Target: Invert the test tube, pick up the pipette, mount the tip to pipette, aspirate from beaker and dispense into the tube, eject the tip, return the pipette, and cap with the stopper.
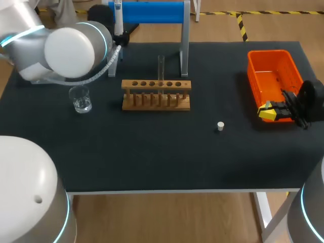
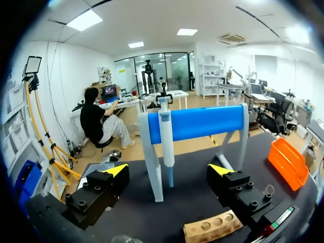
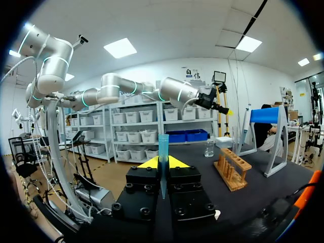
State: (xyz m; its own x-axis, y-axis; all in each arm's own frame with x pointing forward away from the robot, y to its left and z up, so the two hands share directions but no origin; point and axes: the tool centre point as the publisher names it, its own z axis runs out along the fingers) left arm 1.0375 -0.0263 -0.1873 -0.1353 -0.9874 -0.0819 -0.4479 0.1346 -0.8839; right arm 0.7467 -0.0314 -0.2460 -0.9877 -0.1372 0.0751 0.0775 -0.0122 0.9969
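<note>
Right claw point(image 3: 162, 163) — fingers together, clamped on a blue pipette tip point(image 3: 163, 144), at the orange bin's point(image 1: 273, 61) near end. Left claw point(image 2: 167, 170) — fingers apart, just short of the pipette point(image 2: 166, 136) hanging on its blue stand point(image 2: 202, 121). Bench point(image 1: 152, 152): wooden rack point(image 1: 156, 94) with test tube point(image 1: 161, 66) upright, beaker point(image 1: 80, 98) at its left, white stopper point(image 1: 220, 126) between rack and bin.

Head camera looks down; both wrist cameras see the rack point(image 1: 156, 94).

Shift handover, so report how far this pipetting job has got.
Done: test tube stands in the rack. In hand: right tool grips the blue tip; open left tool faces the hanging pipette. Left: mounting, aspirating, dispensing, ejecting, returning, capping; stopper lies on the table.
</note>
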